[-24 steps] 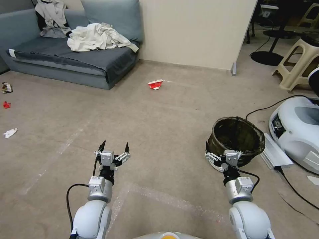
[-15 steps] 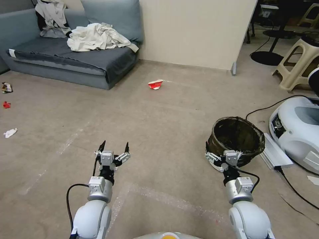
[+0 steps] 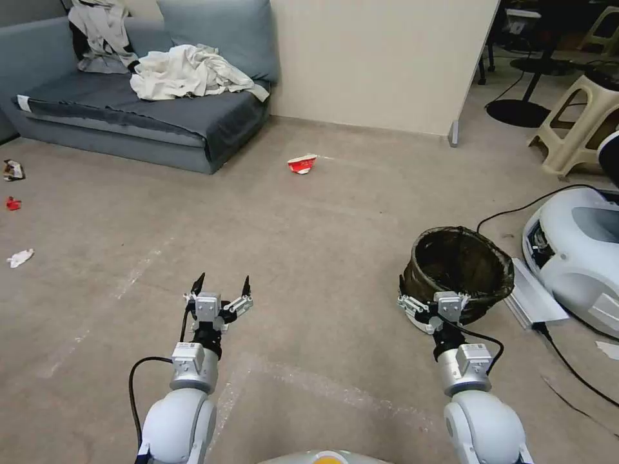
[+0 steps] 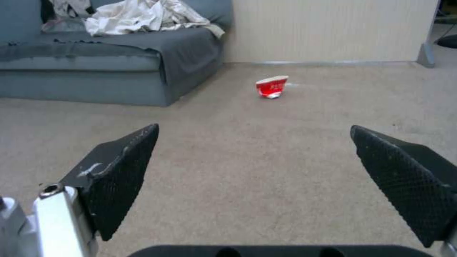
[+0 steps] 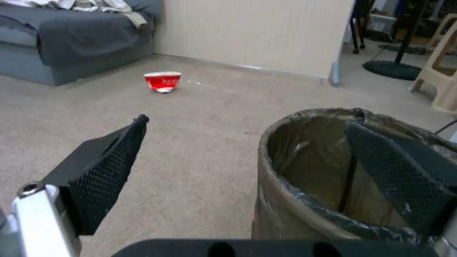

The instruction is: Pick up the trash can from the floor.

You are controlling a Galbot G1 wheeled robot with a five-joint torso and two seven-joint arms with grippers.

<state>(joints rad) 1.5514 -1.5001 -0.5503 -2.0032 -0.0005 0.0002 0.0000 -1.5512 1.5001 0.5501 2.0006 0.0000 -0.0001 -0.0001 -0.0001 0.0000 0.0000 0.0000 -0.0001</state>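
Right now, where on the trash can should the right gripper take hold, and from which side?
On the near rim of the trash can, from the robot's side. It stands upright and open-topped on the floor, too wide to span, so pinching the bag-covered wall suits best. The right gripper is open, both fingers still outside. The left gripper hangs open, apart.

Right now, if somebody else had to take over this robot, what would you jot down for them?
Right hand: open, at the near side of the trash can, both fingers still outside the bag. Not closed on it.
Left hand: open, idle, well above bare floor.
Trash can stands upright on the floor, beside a white machine.
Done: nothing yet.
Left: reach to the rim, close on it, lift.
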